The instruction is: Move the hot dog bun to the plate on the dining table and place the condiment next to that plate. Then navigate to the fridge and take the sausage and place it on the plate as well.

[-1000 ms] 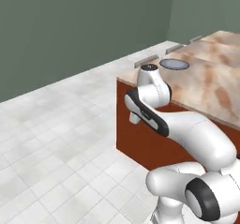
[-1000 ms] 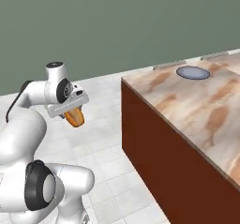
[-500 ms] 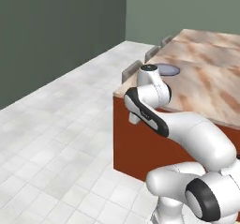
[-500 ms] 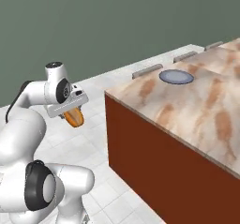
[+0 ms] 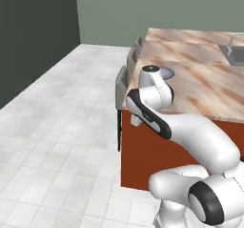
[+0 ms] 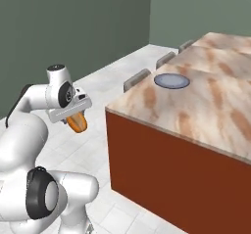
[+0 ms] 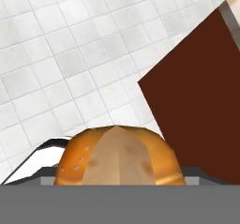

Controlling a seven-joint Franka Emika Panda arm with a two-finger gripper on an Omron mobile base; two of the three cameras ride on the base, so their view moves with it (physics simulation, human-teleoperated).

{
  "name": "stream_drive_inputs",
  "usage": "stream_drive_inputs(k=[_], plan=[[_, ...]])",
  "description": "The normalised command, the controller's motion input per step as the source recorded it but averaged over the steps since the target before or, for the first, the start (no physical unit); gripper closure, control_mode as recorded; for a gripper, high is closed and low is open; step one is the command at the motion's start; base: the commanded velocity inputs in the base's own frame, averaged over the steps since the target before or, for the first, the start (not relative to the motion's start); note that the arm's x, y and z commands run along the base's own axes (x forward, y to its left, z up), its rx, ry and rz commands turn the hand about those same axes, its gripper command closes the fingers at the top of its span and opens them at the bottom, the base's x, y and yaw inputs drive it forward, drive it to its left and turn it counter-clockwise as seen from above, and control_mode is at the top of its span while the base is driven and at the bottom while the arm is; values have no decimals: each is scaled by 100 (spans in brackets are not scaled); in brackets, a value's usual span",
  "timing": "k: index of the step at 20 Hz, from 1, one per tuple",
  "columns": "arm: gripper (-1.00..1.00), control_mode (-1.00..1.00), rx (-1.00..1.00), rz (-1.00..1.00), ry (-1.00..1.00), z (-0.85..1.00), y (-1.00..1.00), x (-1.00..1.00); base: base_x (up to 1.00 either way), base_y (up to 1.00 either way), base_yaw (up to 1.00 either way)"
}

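The bun [image 6: 77, 122] is being held in the wide-spread gripper [image 6: 73, 115], apparently firmly, well short of the plate [image 6: 171, 81] ahead, and it is staying steady in transit.

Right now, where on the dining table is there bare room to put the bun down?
The marble top of the dining table is bare between the near edge and the plate. The plate itself holds nothing. A sink takes the far right corner.

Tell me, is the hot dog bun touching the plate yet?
Apart. The right base view shows the hot dog bun held in the gripper over the floor, well short of the plate on the dining table.
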Motion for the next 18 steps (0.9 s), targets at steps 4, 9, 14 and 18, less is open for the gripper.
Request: stream_drive_inputs(k=[4, 9, 14, 18], plan=[[100, 100, 0, 0, 0, 0, 0, 0, 1, 100, -48], [100, 100, 0, 0, 0, 0, 0, 0, 7, 100, -49], [100, 100, 0, 0, 0, 0, 0, 0, 16, 100, -50], [100, 100, 0, 0, 0, 0, 0, 0, 22, 100, -52]])
